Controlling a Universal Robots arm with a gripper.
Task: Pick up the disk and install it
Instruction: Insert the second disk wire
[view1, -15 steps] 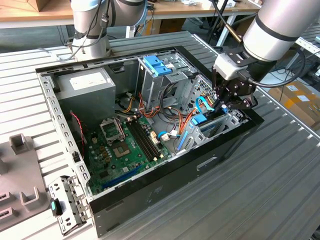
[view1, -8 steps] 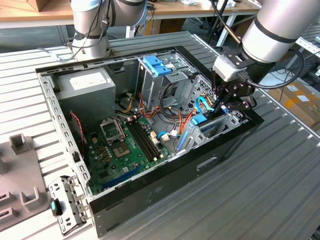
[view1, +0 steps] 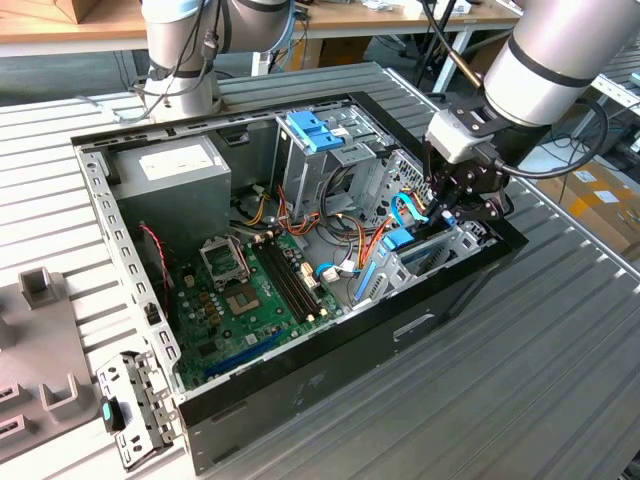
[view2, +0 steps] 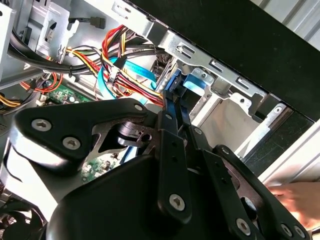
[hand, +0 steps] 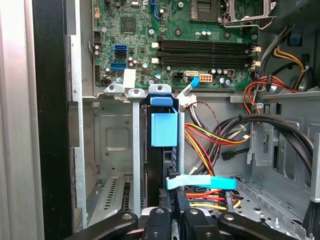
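My gripper (view1: 462, 205) hangs over the front corner of the open computer case (view1: 330, 380), at the exterior view's right, beside the drive bay (view1: 440, 250). In the first wrist view the disk (hand: 164, 125) stands on edge in a slot of that bay, its blue carrier frame uppermost, between grey metal dividers; my fingers (hand: 172, 212) close together on its near edge, clamped on the disk. In the second wrist view the same narrow blue edge (view2: 175, 87) runs out from between my black finger links. A flat blue cable (hand: 200, 182) crosses just beside my fingertips. The motherboard (view1: 250, 290) lies on the case floor; the blue bracket (view1: 315, 128) tops the tall drive cage behind. A cardboard box (view2: 297, 197) rests beyond the table.
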